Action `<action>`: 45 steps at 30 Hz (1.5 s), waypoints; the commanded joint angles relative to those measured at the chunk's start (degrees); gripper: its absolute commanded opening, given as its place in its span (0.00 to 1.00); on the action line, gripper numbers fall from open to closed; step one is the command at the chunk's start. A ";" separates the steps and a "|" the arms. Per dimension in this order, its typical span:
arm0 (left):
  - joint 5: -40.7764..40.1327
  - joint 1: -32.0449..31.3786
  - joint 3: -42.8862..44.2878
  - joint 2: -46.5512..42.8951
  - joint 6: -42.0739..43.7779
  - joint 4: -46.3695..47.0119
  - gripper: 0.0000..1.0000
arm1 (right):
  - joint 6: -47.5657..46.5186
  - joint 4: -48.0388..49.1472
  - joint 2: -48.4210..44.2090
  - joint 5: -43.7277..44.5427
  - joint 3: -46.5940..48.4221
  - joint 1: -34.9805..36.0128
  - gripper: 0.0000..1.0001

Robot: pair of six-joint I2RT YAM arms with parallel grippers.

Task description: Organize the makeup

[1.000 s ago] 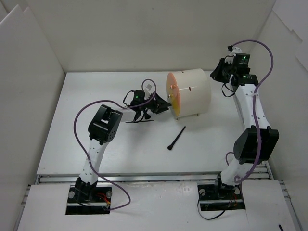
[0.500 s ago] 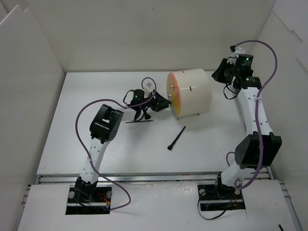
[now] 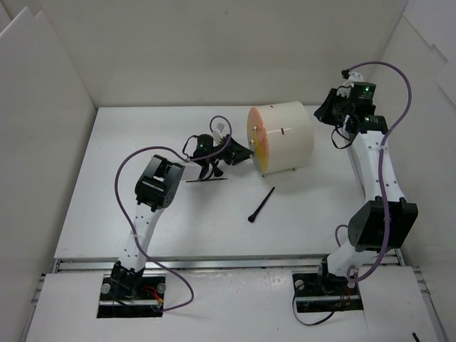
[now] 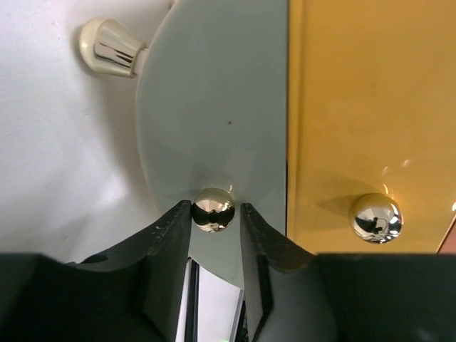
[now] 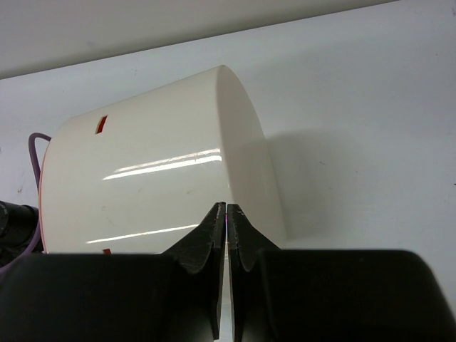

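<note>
A big cream cylinder (image 3: 285,135) with an orange front lies on its side mid-table. My left gripper (image 3: 239,154) is at its front face. In the left wrist view its jaws (image 4: 215,212) stand narrowly open either side of a gold knob (image 4: 213,209) on a pale drawer front (image 4: 214,107); the left finger touches the knob and the right one has a small gap. A thin black brush (image 3: 261,204) lies in front of the cylinder. Another thin black stick (image 3: 206,179) lies under the left wrist. My right gripper (image 3: 326,107) is shut and empty to the right of the cylinder (image 5: 157,178). The other makeup is out of view.
An orange drawer front (image 4: 363,107) with a second gold knob (image 4: 375,217) is right of the pale one. A cream foot (image 4: 107,48) of the cylinder shows at the upper left. White walls enclose the table (image 3: 128,142) on three sides.
My left gripper has edged right toward the cylinder's front. My right arm has shifted slightly, its elbow moving down and right; the gripper stays to the right of the cylinder.
</note>
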 commanded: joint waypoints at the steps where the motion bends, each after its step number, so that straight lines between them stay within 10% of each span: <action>1: 1.15 -0.39 3.34 -1.93 -1.18 8.37 0.26 | -0.08 2.46 -3.81 -0.85 -0.03 -0.30 0.02; 11: 1.68 0.21 -0.70 -3.16 -2.85 12.33 0.00 | 0.45 2.46 -4.86 -1.12 -0.82 -0.30 0.02; 45: 5.37 6.19 -18.11 -15.90 4.00 9.44 0.01 | -4.21 2.46 -11.81 2.58 -3.81 9.89 0.00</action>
